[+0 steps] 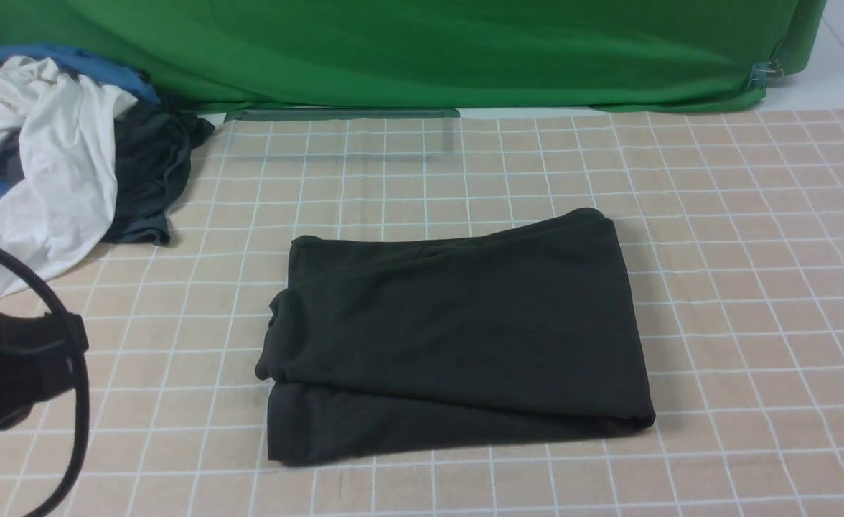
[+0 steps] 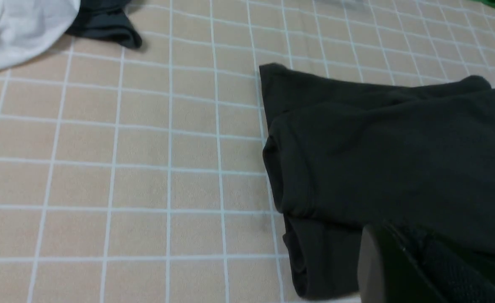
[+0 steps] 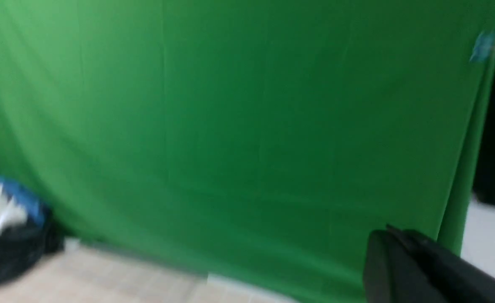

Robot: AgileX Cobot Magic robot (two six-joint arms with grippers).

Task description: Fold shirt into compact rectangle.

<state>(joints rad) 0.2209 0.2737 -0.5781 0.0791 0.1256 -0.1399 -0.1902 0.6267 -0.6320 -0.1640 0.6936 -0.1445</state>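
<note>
Wrist views: both claws [image 2: 403, 269] [image 3: 407, 269] closed, empty, off shirt [image 1: 458, 337].

A black cotton shirt [image 1: 458, 337] lies folded into a rough rectangle mid-table on the beige grid-patterned table [image 1: 752, 287], well apart from a crumpled clothes pile [image 1: 63, 165] at far left.

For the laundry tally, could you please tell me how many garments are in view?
4, maybe more hidden: folded black shirt mid-table; white garment, dark grey garment and blue garment piled far left.

Shirt [image 1: 458, 337] lies mid-table, clothes pile [image 1: 63, 165] behind, far left.
</note>
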